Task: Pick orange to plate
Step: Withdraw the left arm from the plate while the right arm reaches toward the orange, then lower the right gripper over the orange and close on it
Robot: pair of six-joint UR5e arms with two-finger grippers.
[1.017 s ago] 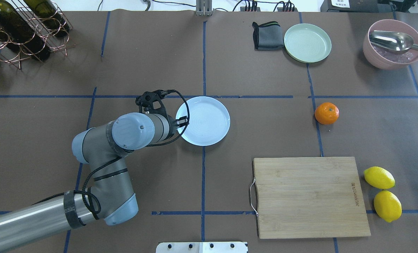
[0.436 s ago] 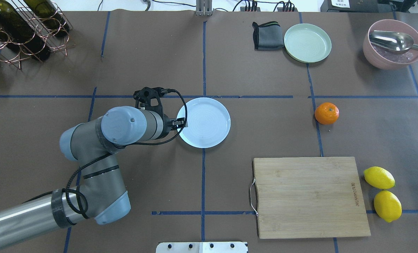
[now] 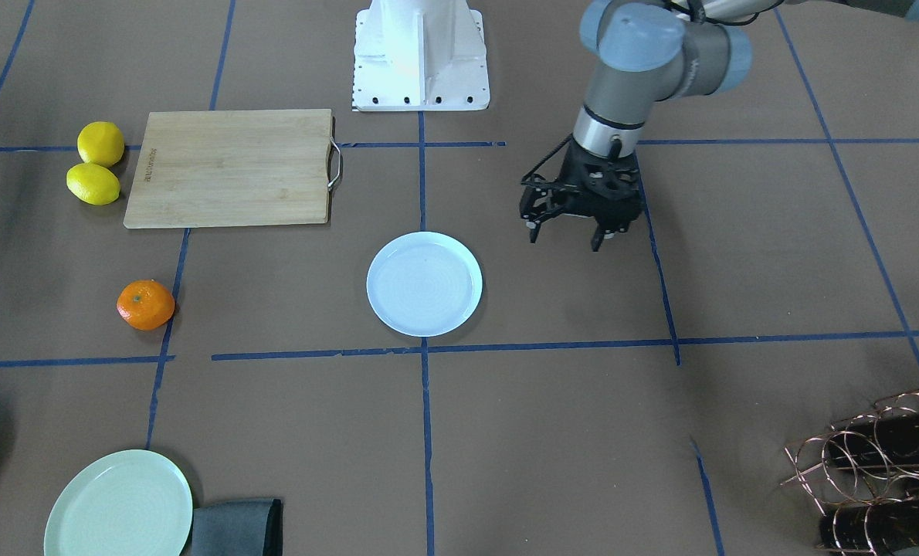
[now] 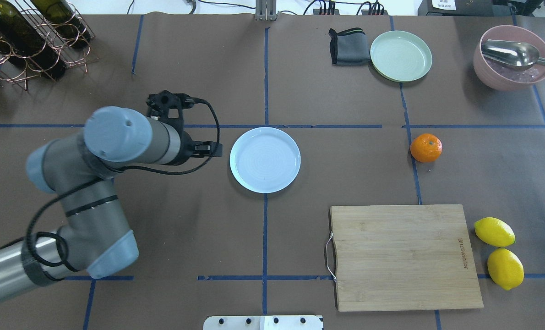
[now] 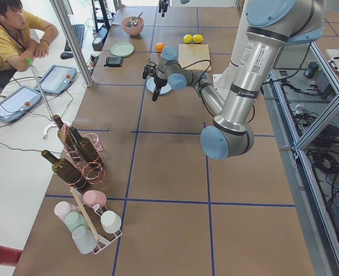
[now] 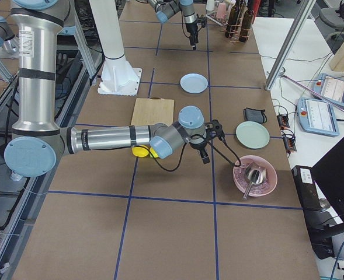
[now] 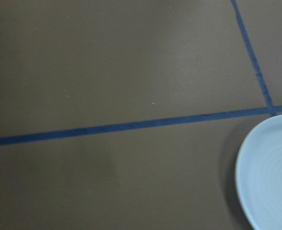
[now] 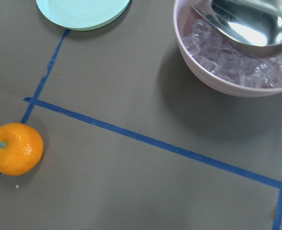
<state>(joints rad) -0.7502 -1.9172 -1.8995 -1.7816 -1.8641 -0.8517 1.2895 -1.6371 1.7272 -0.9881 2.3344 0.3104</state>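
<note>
The orange [image 4: 426, 147] lies on the brown table at the right, beside a blue tape line; it also shows as the orange [image 3: 145, 304] and, in the right wrist view, the orange [image 8: 15, 148] at lower left. The white plate [image 4: 265, 159] sits empty at the table's centre, seen too as the plate [image 3: 424, 283] and the plate [image 7: 270, 177]. My left gripper [image 3: 564, 241] hangs open and empty over bare table, a short way off the plate on my left side. My right gripper [image 6: 204, 153], out beyond the orange, is open.
A bamboo cutting board [image 4: 403, 256] lies at front right with two lemons [image 4: 494, 231] beside it. At the far right stand a pale green plate [image 4: 400, 56], a grey cloth [image 4: 348, 46] and a pink bowl [image 4: 513, 57] with ice and a scoop. A bottle rack [image 4: 25, 36] fills the far left corner.
My left gripper has drawn back from the plate's left rim and moved left and away. The plate and the orange stay where they were.
</note>
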